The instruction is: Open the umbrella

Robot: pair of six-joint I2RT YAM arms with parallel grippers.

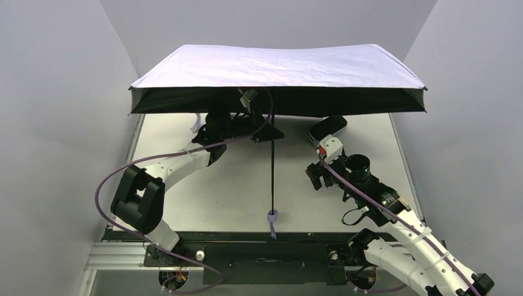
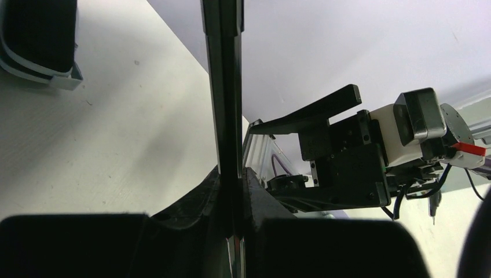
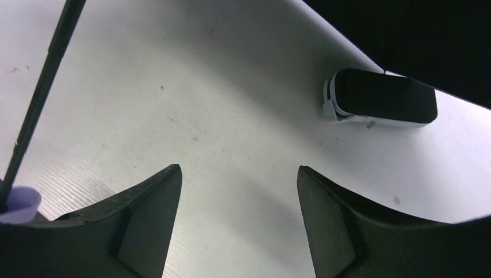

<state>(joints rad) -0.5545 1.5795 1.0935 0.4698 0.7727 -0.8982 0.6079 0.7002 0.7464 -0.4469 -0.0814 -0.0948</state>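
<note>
The umbrella stands spread open, its pale lavender canopy with black underside across the back of the table. Its thin black shaft runs toward the near edge and ends in the small lavender knob handle. My left gripper is shut on the shaft just below the canopy; in the left wrist view the shaft is pinched between the jaws. My right gripper is open and empty, right of the shaft. The right wrist view shows table between its fingers, with the shaft and handle at left.
A black-and-grey oblong sleeve lies on the table under the canopy's right half, just beyond my right gripper; it also shows in the right wrist view and the left wrist view. Grey walls close in on both sides.
</note>
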